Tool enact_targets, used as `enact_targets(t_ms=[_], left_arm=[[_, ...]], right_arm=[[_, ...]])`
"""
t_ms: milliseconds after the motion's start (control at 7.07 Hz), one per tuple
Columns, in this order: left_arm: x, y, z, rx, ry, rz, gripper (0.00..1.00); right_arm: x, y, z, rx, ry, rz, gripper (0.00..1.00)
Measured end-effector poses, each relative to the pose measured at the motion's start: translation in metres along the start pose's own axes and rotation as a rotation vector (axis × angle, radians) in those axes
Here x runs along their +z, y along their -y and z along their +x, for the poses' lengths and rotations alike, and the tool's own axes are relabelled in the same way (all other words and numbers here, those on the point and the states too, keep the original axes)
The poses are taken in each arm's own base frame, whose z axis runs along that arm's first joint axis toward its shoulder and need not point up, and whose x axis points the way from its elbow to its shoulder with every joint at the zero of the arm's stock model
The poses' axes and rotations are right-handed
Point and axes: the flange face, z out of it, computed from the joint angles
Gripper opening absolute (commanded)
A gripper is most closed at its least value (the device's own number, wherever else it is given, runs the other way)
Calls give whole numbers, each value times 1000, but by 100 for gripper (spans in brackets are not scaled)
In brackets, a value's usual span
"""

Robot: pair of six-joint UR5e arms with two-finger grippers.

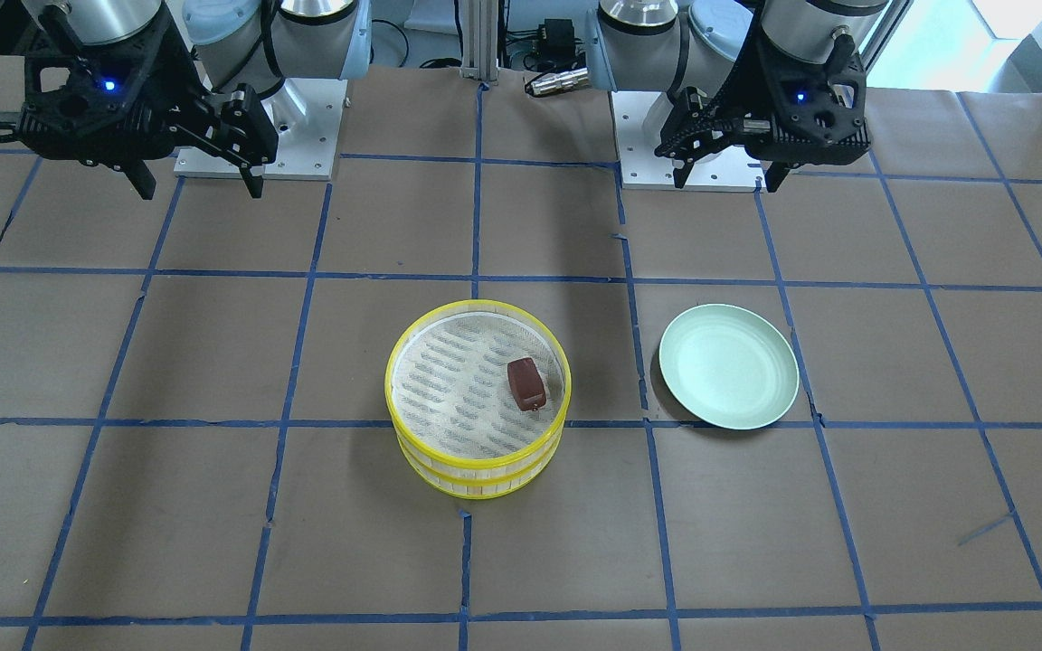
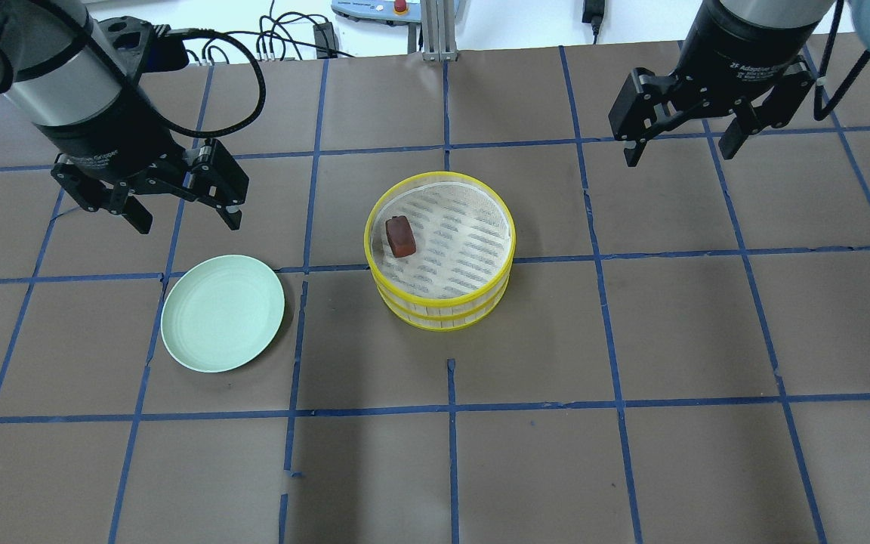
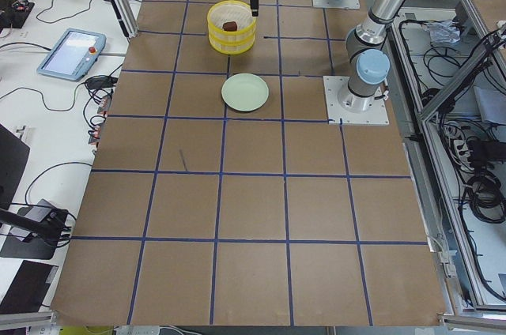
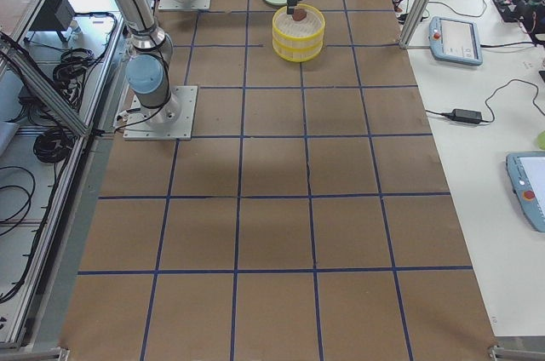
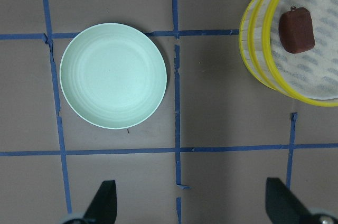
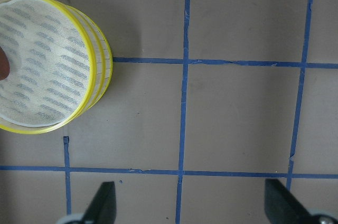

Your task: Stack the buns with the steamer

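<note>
Taped brown table (image 2: pixel 631 340). The left claw (image 2: pixel 186 219) and right claw (image 2: pixel 679 151) hang, fingers apart, steamer (image 2: pixel 442 313) between them. Bun (image 2: pixel 400 236) sits rim-side toward left claw; reaching risks clipping rim, shifting tiers.

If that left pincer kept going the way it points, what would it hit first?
Probably the bare table, just short of the plate: its wrist view shows only table straight ahead of the left pincer. Depth is hard to judge.

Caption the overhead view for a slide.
Reddish-brown bun in stacked yellow steamer, pale green plate beside it, left gripper and right gripper open.
</note>
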Motion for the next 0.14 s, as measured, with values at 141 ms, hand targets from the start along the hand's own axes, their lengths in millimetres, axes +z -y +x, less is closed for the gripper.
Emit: enact_targets(t_ms=[141], left_arm=[[1, -1, 0, 4, 0, -2, 100]], right_arm=[[0, 0, 0, 0, 3, 1, 100]])
